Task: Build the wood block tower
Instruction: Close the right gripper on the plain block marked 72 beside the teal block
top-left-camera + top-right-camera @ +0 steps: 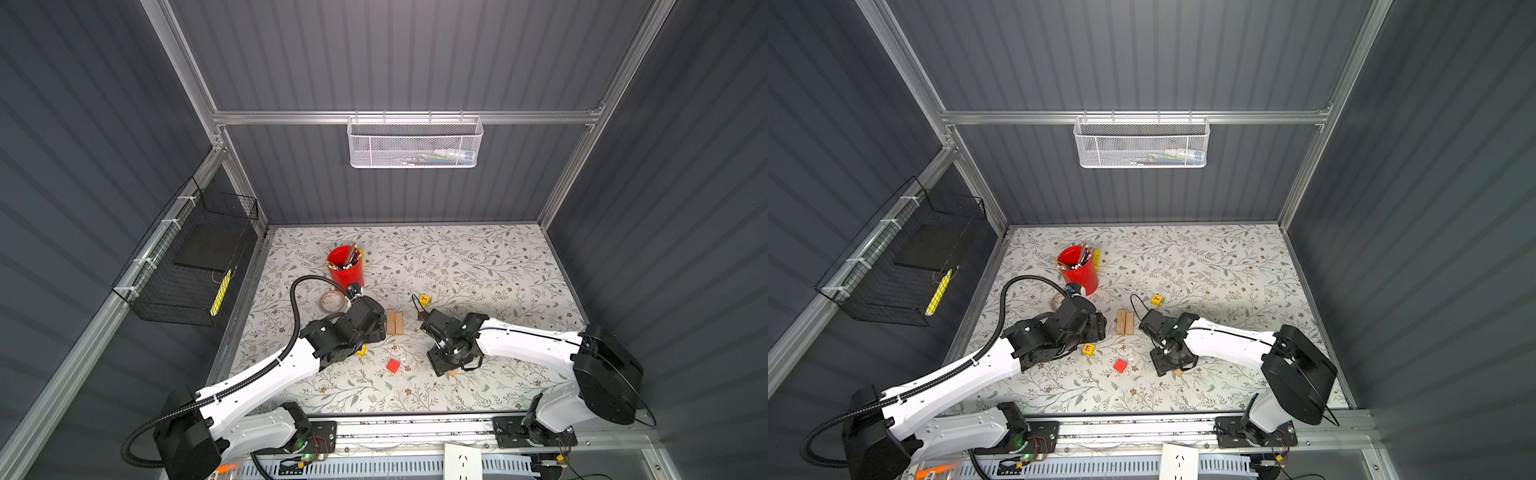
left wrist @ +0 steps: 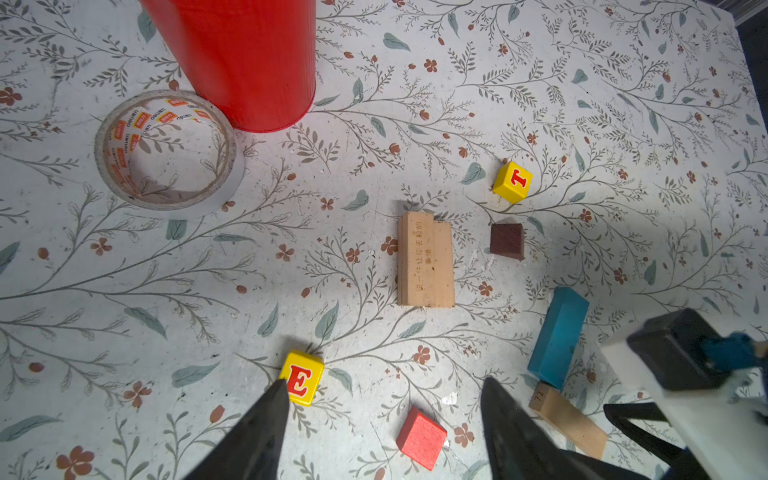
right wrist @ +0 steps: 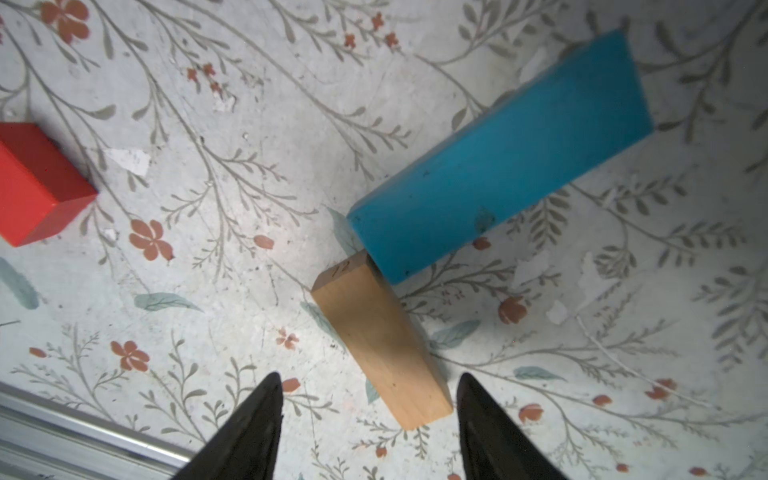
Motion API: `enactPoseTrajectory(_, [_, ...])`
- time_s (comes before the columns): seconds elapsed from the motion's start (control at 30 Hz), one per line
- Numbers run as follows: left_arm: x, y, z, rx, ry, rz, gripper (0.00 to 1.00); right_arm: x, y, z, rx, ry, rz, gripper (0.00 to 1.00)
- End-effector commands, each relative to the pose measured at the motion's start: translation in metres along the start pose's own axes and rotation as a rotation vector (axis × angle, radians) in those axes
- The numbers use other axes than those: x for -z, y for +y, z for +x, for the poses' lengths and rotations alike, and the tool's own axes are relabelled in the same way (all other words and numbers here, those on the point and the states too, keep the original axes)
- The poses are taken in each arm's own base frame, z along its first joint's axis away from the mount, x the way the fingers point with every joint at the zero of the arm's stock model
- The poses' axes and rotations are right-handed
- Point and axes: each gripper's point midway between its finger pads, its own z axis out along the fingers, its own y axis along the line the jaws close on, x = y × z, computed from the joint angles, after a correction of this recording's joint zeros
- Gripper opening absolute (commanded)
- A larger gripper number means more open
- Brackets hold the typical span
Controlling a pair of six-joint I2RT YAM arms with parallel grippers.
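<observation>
On the floral table I saw the left gripper hanging just left of the middle. Its jaws stood wide with nothing between them, and the yellow E cube lay beside one finger. At the middle two tan planks lay flat, side by side and touching, and the red cube sat nearer. Right of them were the yellow T cube, farther off, and the brown roof piece. Further right, the right gripper straddled the near end of a lone tan plank. Its jaws were apart, not yet pinching. That plank's far corner met the blue plank.
</observation>
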Motion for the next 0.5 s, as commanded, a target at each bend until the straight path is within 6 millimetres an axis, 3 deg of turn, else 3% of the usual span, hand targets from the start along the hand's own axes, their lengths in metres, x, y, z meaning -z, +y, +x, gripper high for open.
enactPoseTrajectory(0.0, [-0.001,0.012,0.005,0.006,0.006,-0.044,0.73,-0.003,0.002,-0.004,0.046,0.007,-0.018,0.65])
enactPoseTrajectory(0.37, [-0.007,0.013,0.006,0.004,0.01,-0.068,0.74,-0.009,0.03,0.002,0.037,0.034,-0.12,0.54])
enactPoseTrajectory(0.47, [-0.006,0.013,0.005,0.006,0.009,-0.065,0.74,-0.01,0.028,0.004,0.033,0.047,-0.091,0.51])
